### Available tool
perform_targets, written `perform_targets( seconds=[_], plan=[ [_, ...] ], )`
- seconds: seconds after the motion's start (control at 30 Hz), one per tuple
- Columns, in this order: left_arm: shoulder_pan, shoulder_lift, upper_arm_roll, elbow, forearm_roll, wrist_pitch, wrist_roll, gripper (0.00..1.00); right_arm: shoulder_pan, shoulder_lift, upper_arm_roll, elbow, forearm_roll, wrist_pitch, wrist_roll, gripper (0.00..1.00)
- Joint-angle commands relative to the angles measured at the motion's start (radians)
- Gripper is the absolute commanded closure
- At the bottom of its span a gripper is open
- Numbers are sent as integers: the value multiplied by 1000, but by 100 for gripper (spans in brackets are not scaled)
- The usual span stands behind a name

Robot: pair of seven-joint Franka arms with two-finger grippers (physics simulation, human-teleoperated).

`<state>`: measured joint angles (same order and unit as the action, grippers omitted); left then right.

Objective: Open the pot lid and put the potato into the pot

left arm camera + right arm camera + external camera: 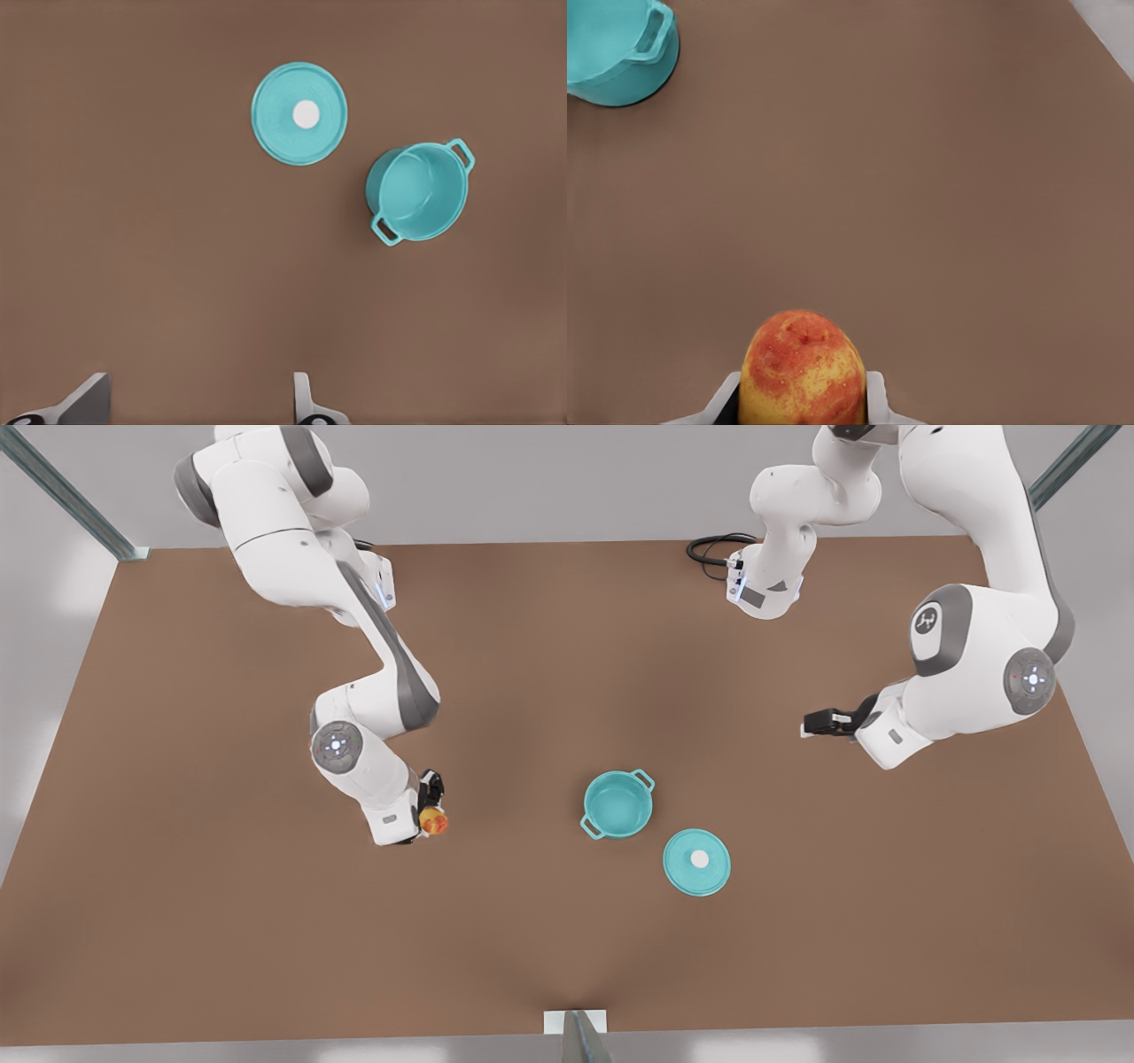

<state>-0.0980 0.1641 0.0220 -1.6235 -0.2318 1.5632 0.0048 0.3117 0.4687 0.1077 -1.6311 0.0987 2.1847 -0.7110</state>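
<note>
Right gripper (431,811), on the front view's left: clenched on the potato (433,821), which sits between its two fingers (877,398) above the table (221,921). The potato is yellow with orange-red patches and is well apart from the pot (617,803).

Left gripper (811,724), on the front view's right: released, fingers (304,403) spread with nothing between them, held above the table and well away from pot and lid (697,861).

Pot: upright on the table near its middle, uncovered, teal inside visible, nothing seen in it. Its two loop handles lie on opposite sides.

Lid: flat on the table just beside the pot, apart from it, white knob up.

Markings: a small round logo shows on the left arm's grey joint cover (928,620); its characters cannot be read. No other writing is legible.

A black cable (713,547) lies at the far table edge.
</note>
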Motion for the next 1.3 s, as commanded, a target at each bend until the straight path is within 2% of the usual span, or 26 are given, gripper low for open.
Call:
perform_targets(
  seconds=[0.0, 0.23, 0.4, 0.6, 0.7, 0.97, 1.03, 1.07, 1.13, 1.2, 1.23, 1.27],
  plan=[
    [0, 0, -1, 1, -3, 0, -9, 0, 52, 28, 1, 57, 30, -82, 107, 55],
    [0, -1, -1, -1, -3, -2, -9, 0, 219, 226, 0, 299, 101, -56, 194, 57],
    [0, 0, -1, -1, -1, -3, -9, 0, 297, 367, -2, 398, 164, 171, 232, 57],
    [0, 0, -1, -3, -1, -3, -9, 0, 300, 469, 113, 444, 233, 412, 240, 57],
    [0, 0, -1, -6, -1, -3, -9, 0, 320, 538, 133, 507, 233, 467, 254, 57],
    [0, 2, -1, 1, -3, -3, -9, 0, 303, 527, 132, 473, 242, 487, 243, 57],
    [52, 3, 10, 2, -267, 1, -80, 0, 299, 515, 132, 441, 242, 486, 242, 57],
    [21, 8, -1, 4, -181, 12, -92, 0, 299, 516, 130, 433, 242, 486, 239, 56],
    [18, 9, -2, 4, -187, 20, -92, 0, 299, 521, 127, 427, 242, 486, 234, 56],
    [9, 9, -2, 4, -187, 21, -95, 0, 305, 521, 124, 424, 242, 486, 239, 51],
    [9, 9, -2, 4, -187, 21, -95, 0, 305, 521, 124, 424, 242, 486, 245, 39],
    [9, 9, -1, 4, -185, 21, -95, 0, 305, 521, 122, 424, 243, 486, 254, 12]
  ],
)
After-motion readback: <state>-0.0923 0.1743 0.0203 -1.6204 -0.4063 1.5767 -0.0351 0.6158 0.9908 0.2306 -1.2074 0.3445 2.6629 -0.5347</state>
